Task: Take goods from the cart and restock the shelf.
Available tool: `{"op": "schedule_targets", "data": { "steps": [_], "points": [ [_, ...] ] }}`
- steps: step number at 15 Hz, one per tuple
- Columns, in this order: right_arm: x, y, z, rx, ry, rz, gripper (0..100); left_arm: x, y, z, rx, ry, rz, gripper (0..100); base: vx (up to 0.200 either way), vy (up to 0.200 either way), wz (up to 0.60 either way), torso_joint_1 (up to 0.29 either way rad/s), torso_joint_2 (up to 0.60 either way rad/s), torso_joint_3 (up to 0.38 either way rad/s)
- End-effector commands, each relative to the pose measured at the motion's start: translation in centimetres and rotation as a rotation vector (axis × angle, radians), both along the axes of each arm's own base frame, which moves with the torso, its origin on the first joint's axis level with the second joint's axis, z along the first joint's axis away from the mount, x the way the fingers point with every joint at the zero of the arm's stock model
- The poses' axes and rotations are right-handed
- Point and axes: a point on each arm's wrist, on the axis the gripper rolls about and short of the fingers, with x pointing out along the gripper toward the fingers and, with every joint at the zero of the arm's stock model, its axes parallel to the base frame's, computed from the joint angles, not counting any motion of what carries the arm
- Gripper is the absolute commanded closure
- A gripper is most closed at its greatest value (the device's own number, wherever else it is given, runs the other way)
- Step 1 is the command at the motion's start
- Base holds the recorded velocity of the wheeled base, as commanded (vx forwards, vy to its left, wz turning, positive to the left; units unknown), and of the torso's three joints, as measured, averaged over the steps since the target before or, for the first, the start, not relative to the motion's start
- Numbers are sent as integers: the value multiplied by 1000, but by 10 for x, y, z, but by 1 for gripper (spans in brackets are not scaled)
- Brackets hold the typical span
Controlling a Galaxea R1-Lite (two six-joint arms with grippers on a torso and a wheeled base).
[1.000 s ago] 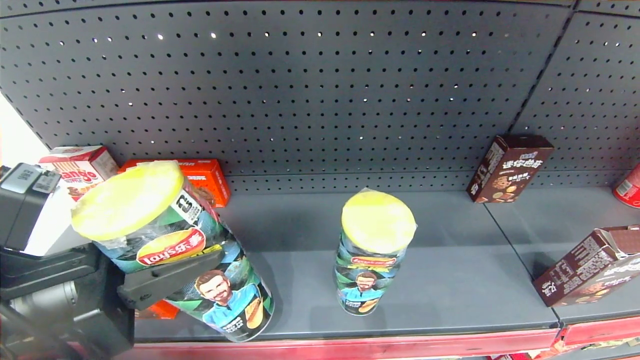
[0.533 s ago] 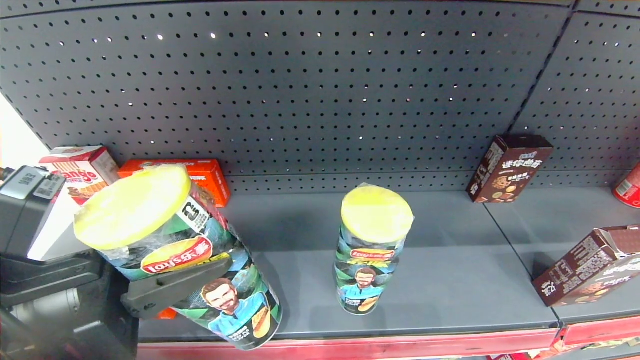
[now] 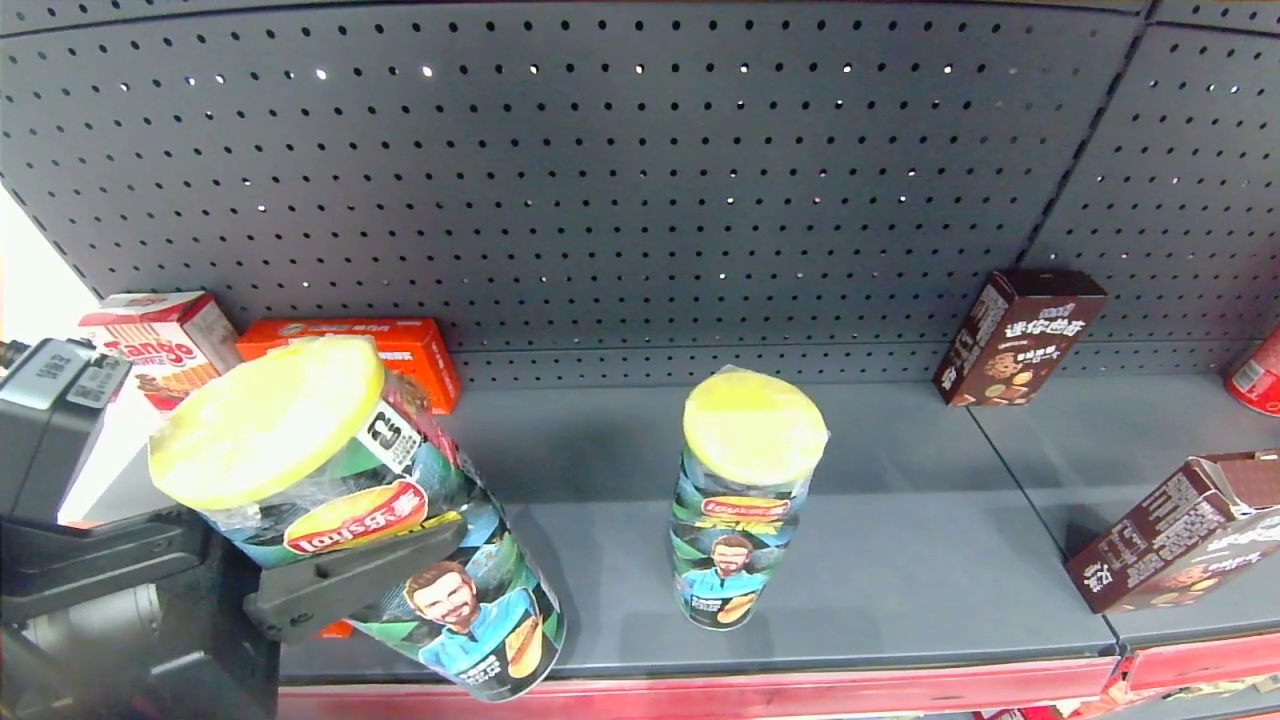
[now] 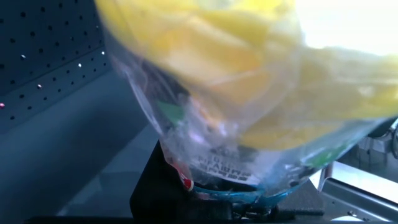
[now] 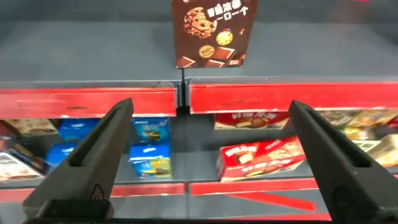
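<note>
Lower left of the head view: the left gripper (image 3: 390, 540) is clamped on a yellow-lidded chip can (image 3: 340, 470), which is tilted with its base down at the front edge of the shelf (image 3: 900, 560). At centre frame a second chip can (image 3: 745, 510) stands upright, well apart from the first. In the right wrist view, the right gripper (image 5: 210, 104) has its fingers spread wide, facing a brown cookie box (image 5: 213, 31) at top centre.
</note>
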Motion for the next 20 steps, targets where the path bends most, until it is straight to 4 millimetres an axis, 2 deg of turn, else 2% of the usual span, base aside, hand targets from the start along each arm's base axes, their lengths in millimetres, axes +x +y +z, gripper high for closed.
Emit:
{"op": "schedule_targets", "data": {
  "steps": [1,8,9,12,13,14,17,20],
  "points": [
    [0,0,-1,7,7,-1,0,1,-1,2,1,-13,1,100,0,0,0,0,0,0],
    [0,0,-1,10,7,-1,0,27,-18,9,26,-20,-50,100,0,0,0,0,0,0],
    [0,0,-1,10,7,-2,0,34,-22,14,26,-20,-53,100,0,0,0,0,0,0],
    [0,0,-1,10,7,-1,0,71,-37,53,27,-24,-59,100,0,0,0,0,0,0],
    [0,0,-1,10,7,-1,0,80,-39,58,34,-11,-54,100,0,0,0,0,0,0],
    [0,0,-1,10,7,1,0,86,-41,59,44,-1,-52,100,0,0,0,0,0,0],
    [0,0,-1,10,7,-1,0,113,-51,41,98,0,-46,100,0,0,0,0,0,0],
    [0,0,-1,10,7,-1,0,143,-63,39,106,-8,-55,100,0,0,0,0,0,0]
  ]
}}
